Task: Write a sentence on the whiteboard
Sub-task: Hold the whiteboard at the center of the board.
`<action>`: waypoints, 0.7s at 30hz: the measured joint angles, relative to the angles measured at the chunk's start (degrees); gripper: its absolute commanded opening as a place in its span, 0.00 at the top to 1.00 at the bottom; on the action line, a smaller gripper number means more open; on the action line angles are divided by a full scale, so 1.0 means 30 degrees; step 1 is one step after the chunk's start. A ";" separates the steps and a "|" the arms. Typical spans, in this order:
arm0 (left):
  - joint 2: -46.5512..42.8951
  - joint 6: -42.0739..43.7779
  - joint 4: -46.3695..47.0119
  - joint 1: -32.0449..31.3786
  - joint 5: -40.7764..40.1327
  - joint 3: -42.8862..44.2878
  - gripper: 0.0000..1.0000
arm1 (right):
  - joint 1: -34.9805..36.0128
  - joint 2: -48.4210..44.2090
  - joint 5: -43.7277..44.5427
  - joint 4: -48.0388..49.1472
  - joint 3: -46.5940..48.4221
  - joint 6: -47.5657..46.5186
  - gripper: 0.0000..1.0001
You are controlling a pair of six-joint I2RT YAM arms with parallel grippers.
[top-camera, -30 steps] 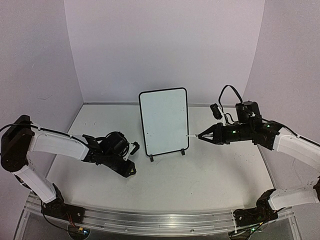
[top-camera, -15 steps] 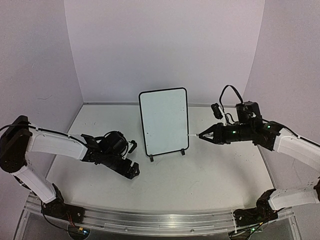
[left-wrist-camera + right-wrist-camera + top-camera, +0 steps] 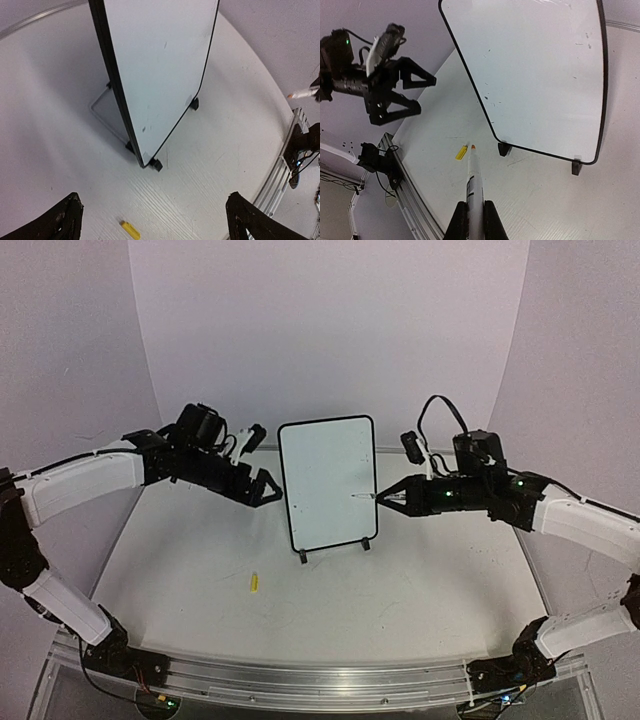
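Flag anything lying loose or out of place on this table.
A small yellow cap lies loose on the table, in front and to the left of the whiteboard, apart from the marker held in the right claw; it looks like that marker's cap. The board stands upright; nothing spilled.

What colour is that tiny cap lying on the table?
Yellow. The tiny plastic cap shows best in the right wrist view.

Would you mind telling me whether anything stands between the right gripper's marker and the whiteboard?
Nothing visible does. The right gripper's marker points straight at the whiteboard; the yellow cap lies aside on the table.
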 measured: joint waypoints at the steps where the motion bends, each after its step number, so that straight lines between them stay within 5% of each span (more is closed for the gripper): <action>1: 0.0239 0.0396 -0.0073 0.0462 0.0732 0.0829 0.03 | 0.0222 0.0471 0.0080 0.0047 0.0408 -0.0112 1.00; 21: 0.5303 0.3338 0.1564 0.4002 0.8443 0.4926 0.32 | 0.1332 0.8012 0.0792 0.0822 0.8592 -0.1243 1.00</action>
